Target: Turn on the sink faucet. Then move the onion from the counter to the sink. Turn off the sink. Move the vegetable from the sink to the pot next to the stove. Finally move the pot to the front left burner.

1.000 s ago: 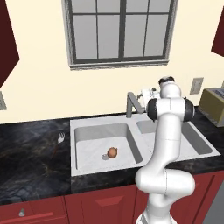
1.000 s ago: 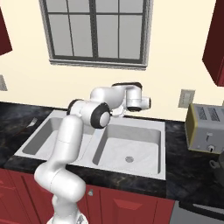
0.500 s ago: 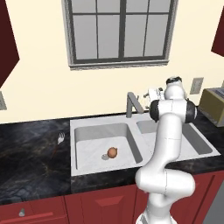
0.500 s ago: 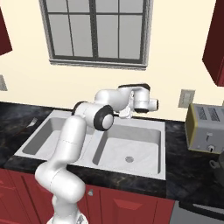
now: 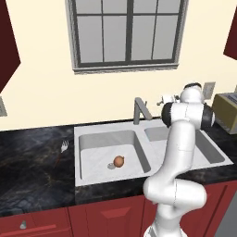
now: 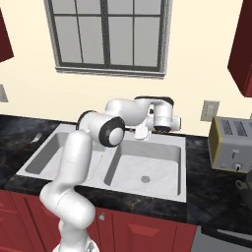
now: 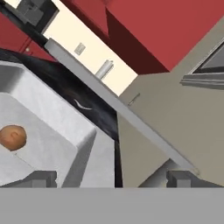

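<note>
Glossy black marble-like counter (image 5: pixel 37 166) surrounds a matt pale grey sink (image 5: pixel 92 173) at frame centre; the faucet (image 5: pixel 139 110) looks dull grey metal, the onion (image 5: pixel 119 160) smooth-skinned tan-orange.

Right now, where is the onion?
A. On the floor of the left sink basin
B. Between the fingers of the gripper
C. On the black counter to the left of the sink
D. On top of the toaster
A: the onion lies on the floor of the left basin of the sink, close to the drain, with nothing touching it.
</note>
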Motion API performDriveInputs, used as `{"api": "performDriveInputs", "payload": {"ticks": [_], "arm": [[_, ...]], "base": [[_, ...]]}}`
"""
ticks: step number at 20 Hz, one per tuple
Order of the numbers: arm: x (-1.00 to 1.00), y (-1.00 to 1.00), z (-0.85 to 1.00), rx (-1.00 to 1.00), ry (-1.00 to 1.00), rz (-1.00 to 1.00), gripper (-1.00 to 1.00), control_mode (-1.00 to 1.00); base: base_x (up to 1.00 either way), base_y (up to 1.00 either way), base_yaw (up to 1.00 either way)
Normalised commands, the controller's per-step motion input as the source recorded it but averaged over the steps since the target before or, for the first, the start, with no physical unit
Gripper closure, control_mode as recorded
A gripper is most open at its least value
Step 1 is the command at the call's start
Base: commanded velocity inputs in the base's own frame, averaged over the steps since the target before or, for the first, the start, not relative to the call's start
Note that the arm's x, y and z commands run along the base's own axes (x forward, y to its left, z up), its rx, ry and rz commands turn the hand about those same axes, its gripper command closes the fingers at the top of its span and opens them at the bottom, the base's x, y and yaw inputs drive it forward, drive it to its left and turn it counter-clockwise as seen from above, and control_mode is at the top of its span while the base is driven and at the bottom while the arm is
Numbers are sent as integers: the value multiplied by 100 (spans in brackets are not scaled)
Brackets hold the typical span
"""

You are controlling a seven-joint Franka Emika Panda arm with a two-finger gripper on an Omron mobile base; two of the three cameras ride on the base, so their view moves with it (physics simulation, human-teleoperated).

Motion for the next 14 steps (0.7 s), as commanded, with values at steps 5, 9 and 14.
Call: {"api": "performDriveInputs", "payload": {"ticks": [5, 9, 14], "arm": [[-86, 26, 19, -4, -24, 10, -100, -100], [-89, 23, 31, -7, -28, 8, -100, -100], [-93, 17, 41, -8, -30, 6, -100, -100]], "base": [[0, 0, 0], [0, 0, 0], [0, 0, 0]]}}
